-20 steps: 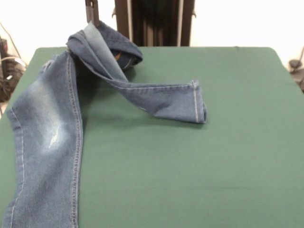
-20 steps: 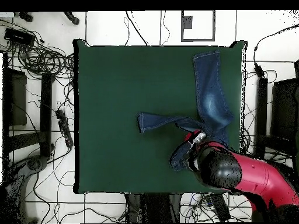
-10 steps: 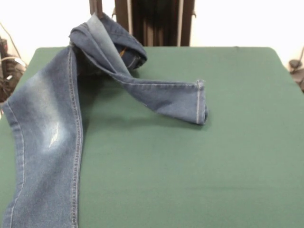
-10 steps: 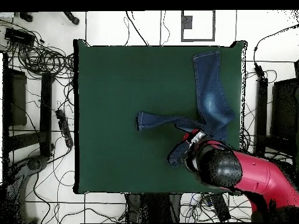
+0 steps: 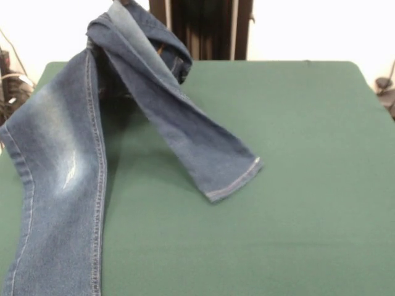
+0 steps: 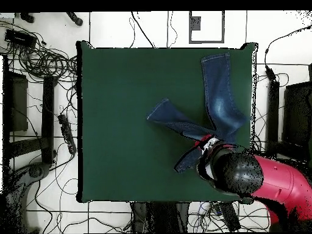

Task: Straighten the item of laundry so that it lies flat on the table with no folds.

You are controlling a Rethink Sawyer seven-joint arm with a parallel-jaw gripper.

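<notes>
Jeans (image 5: pixel 62 172) lie on the green tabletop (image 5: pixel 296 185), toward its left side from across the table. 1 leg runs long and mostly flat down that left edge and almost to the near rim. Waist end is bunched and lifted at the far edge, where the arm (image 6: pixel 268 183) sits over it in the overhead view.

Change over the last second: the 2nd leg has swung. It lay nearly crosswise, cuff standing on edge and turned over on itself. Now it slants diagonally from the raised waist toward the table's middle, and the cuff (image 5: pixel 234 179) has opened, lying face-up with its hem stitching showing. The bunched waist also sits higher in the frontal view than it did, almost at the top edge, so the lift has gone on.

Claw: it is clenched. Raised cloth shows a hold.

Meaning for the task: partial gain. The 2nd leg is untwisting and its end is flatter. Waist remains folded over on itself, and the 2 legs splay apart rather than lying parallel. Spreading the waist down looks like the main work left.
</notes>
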